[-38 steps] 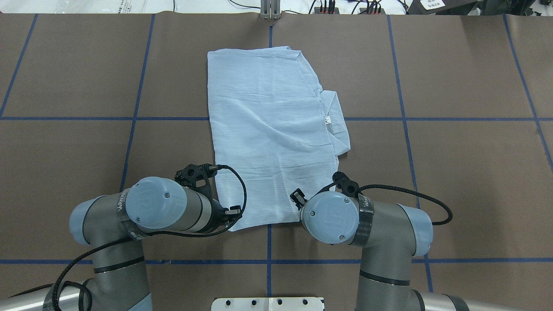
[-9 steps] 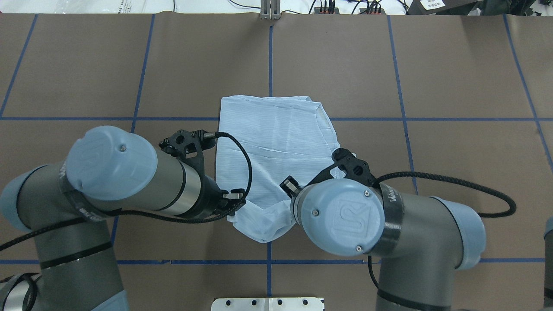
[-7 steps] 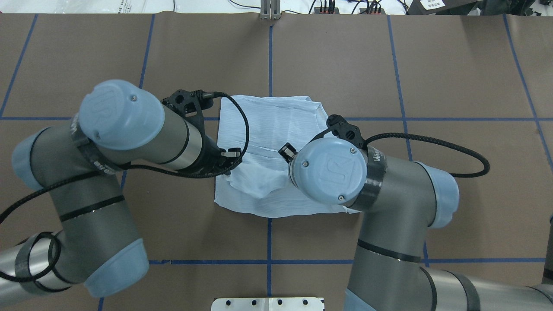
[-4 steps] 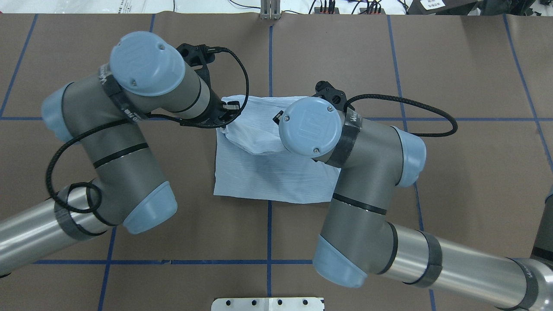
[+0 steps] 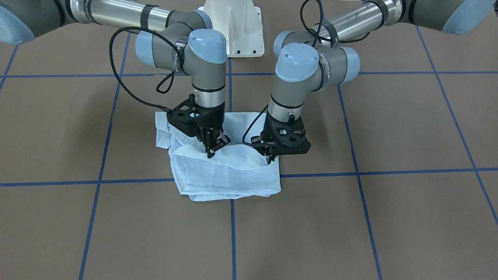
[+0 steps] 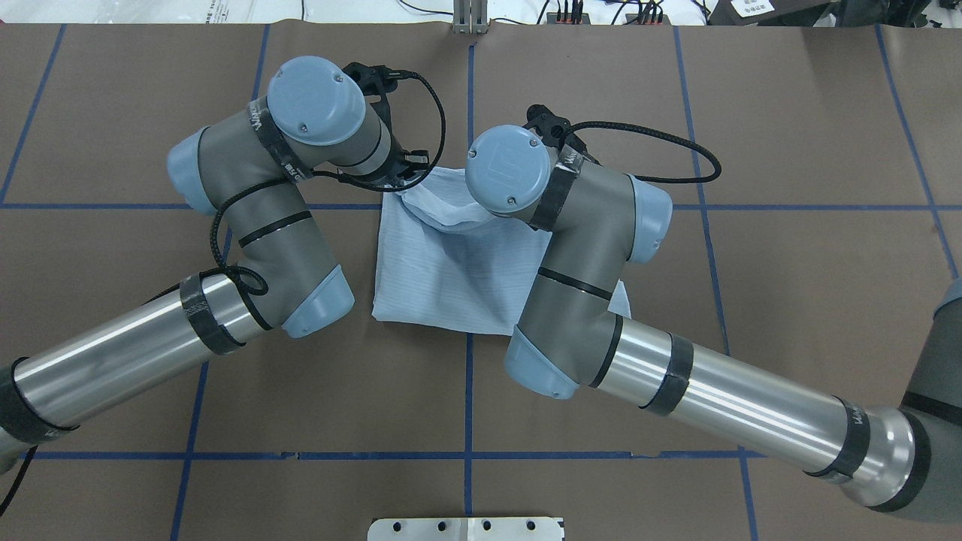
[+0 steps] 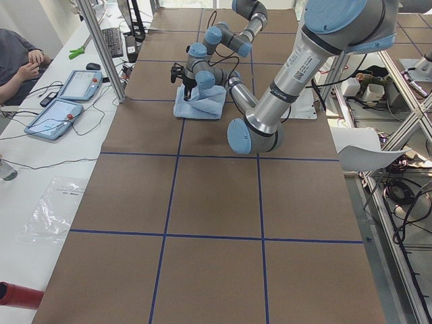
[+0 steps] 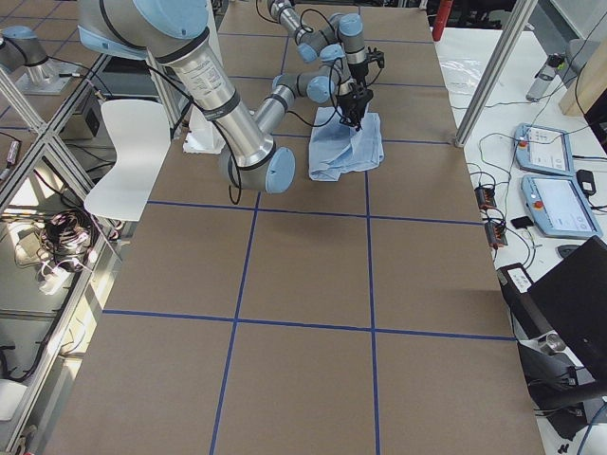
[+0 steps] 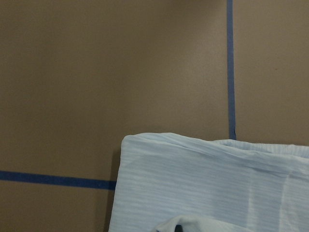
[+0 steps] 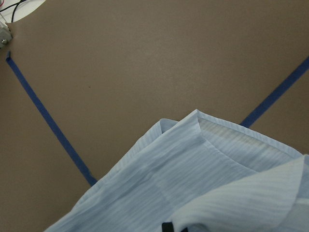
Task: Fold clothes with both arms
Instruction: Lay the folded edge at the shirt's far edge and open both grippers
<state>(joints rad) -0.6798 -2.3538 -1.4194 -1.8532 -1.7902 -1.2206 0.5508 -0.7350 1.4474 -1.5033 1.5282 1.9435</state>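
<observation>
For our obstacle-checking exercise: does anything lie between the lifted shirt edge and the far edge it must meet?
Nothing visible does. The left claw and right claw hold the shirt by its raised edge over bare cloth; only table lies around.

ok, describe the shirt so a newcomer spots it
On the brown table gridded with blue tape, find the left claw and right claw. The shirt lies under them, one edge pinched up: pale-blue, finely striped, the only cloth.

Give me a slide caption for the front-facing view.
Left tool and right tool hold an edge of the shirt above its lower layer.
</observation>
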